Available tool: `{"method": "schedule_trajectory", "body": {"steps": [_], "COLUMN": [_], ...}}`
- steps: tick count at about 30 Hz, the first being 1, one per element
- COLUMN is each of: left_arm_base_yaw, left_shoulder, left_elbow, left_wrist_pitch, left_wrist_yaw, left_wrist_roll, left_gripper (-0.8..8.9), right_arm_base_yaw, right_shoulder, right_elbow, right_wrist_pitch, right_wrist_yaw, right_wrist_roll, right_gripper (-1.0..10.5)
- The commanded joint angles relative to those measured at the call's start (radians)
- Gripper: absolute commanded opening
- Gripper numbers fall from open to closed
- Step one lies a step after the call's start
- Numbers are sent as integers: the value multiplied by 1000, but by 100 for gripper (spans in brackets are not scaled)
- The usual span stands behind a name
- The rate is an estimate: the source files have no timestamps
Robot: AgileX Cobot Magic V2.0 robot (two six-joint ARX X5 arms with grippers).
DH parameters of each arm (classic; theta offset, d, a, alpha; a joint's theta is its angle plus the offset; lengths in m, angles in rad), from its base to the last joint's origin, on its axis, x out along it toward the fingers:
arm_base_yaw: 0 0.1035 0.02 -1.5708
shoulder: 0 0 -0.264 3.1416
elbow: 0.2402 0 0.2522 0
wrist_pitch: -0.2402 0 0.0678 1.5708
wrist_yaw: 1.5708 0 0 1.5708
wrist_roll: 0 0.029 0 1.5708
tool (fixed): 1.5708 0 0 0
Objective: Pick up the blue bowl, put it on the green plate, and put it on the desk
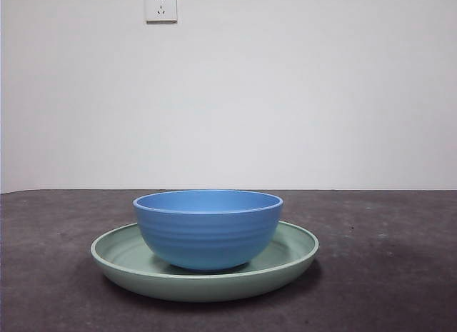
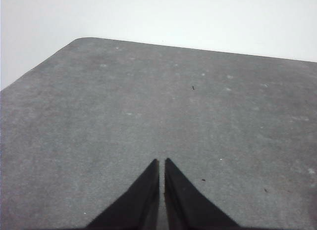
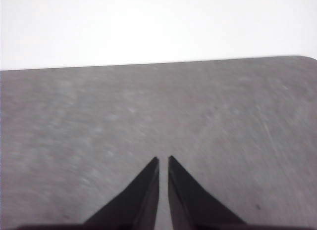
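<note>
The blue bowl (image 1: 208, 228) already sits upright in the green plate (image 1: 296, 255), about at the centre, on the tabletop (image 1: 400, 275). Left hand (image 2: 162, 163) and right hand (image 3: 163, 161) hang closed, empty; the task looks essentially done

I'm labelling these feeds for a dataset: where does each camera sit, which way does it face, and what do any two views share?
Front view: low, near table height, looking level at the blue bowl on the green plate; no robot parts show.
Left wrist view: on the left arm, angled down at bare desk; left gripper fingers together.
Right wrist view: on the right arm, likewise; right gripper fingers together.
Shared: all three show the desk and the pale wall; the dishes appear only in front.
</note>
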Motion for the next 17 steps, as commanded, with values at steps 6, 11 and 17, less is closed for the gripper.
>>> {"method": "schedule_trajectory", "body": {"steps": [6, 11, 17], "left_arm_base_yaw": [2, 3, 2], "left_shoulder": [-1, -1, -1], "left_elbow": [-20, -20, -20], "left_wrist_pitch": [-6, -6, -6], "left_wrist_yaw": [-3, -3, -3], "left_wrist_roll": [-7, -7, -7], "left_gripper": [20, 20, 20], "right_arm_base_yaw": [-59, -81, -83], "right_shoulder": [-102, -134, -134], "right_elbow": [-187, -233, -238], "right_wrist_pitch": [50, 72, 78], "right_wrist_yaw": [19, 18, 19], "right_wrist_roll": [-11, -24, -103], "right_gripper": [27, 27, 27]}}
